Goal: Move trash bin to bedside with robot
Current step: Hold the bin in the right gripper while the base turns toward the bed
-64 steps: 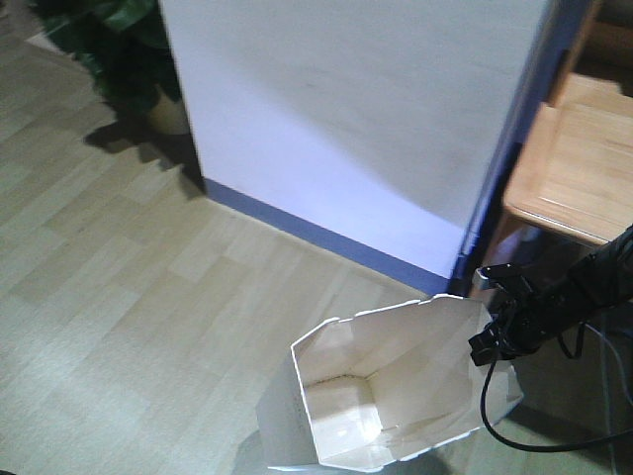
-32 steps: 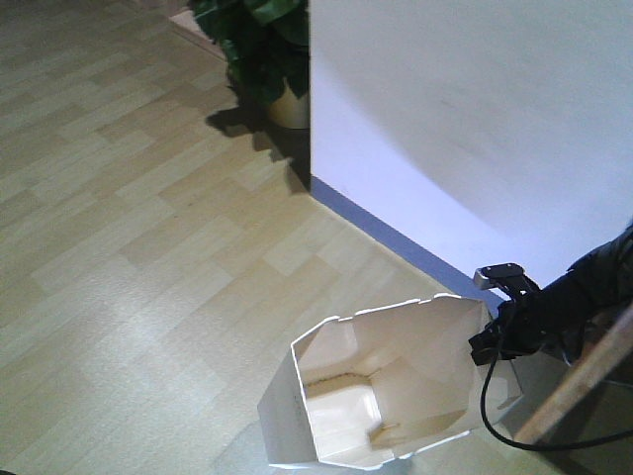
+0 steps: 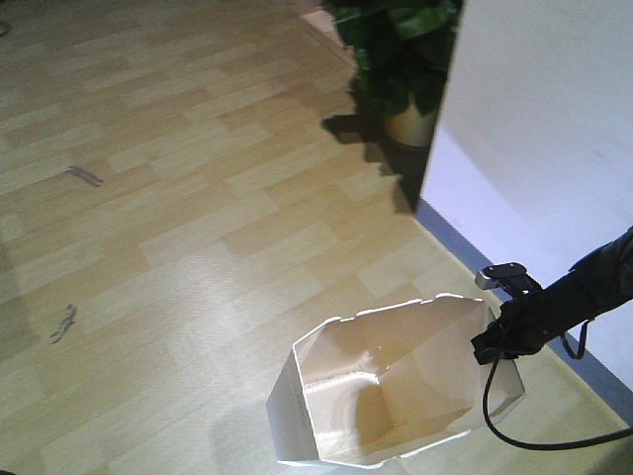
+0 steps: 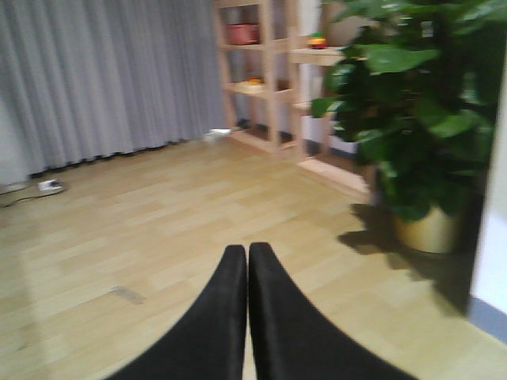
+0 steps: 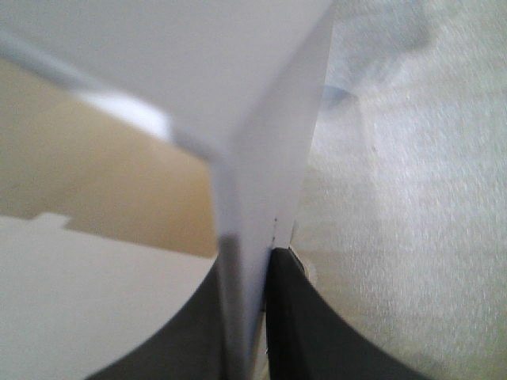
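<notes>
Pale plank floor (image 3: 178, 198) runs past a potted plant (image 3: 401, 49) and white wall (image 3: 544, 119); the trash bin (image 3: 396, 386), near that wall, is pinched at its rim by the right tool (image 3: 490, 346), the left tool (image 4: 247, 261) clenched empty: mid-haul, I'd say, next needing a drive toward the unseen bed.

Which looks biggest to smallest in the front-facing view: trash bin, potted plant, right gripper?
1. trash bin, though it is nearest the camera.
2. potted plant, cropped by the top edge, so its full size is unsure.
3. right gripper, clamped on the bin's rim.
</notes>
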{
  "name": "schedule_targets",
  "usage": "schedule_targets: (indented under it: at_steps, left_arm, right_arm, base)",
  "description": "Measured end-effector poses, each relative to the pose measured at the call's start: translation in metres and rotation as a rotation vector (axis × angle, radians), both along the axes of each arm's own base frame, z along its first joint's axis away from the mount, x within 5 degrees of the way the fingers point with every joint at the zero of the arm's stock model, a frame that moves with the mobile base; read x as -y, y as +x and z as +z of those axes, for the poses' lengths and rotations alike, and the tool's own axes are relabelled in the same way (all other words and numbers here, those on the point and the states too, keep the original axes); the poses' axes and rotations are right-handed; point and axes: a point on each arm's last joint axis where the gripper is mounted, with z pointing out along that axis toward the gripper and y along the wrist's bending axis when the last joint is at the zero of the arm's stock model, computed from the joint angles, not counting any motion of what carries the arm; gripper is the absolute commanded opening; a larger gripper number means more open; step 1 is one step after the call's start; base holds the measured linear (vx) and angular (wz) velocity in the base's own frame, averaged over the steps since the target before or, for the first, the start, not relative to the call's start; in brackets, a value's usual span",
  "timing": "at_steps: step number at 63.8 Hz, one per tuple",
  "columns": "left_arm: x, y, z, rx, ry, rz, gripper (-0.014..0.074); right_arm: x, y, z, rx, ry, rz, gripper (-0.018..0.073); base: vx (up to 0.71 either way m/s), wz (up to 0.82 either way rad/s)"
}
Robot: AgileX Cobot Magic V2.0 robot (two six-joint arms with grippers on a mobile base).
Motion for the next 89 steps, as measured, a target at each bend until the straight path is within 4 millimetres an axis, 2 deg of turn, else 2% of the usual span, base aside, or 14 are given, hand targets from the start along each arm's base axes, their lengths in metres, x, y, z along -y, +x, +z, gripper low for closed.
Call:
schedule_targets:
  at_steps: [46, 89]
  left_arm:
    - [0.0, 0.0, 0.0, 0.0, 0.0, 0.0, -0.0006]
    - [0.0, 0.0, 0.0, 0.0, 0.0, 0.0, -0.0006]
  right_arm:
    - [-0.0007, -0.0004, 0.0003, -0.004, 0.008, 0.0, -0.0005]
    - [-0.0025, -0.0009, 0.0007, -0.01, 0.019, 0.008, -0.0005]
  base:
    - [0.14, 0.53]
    - [0.18, 0.12]
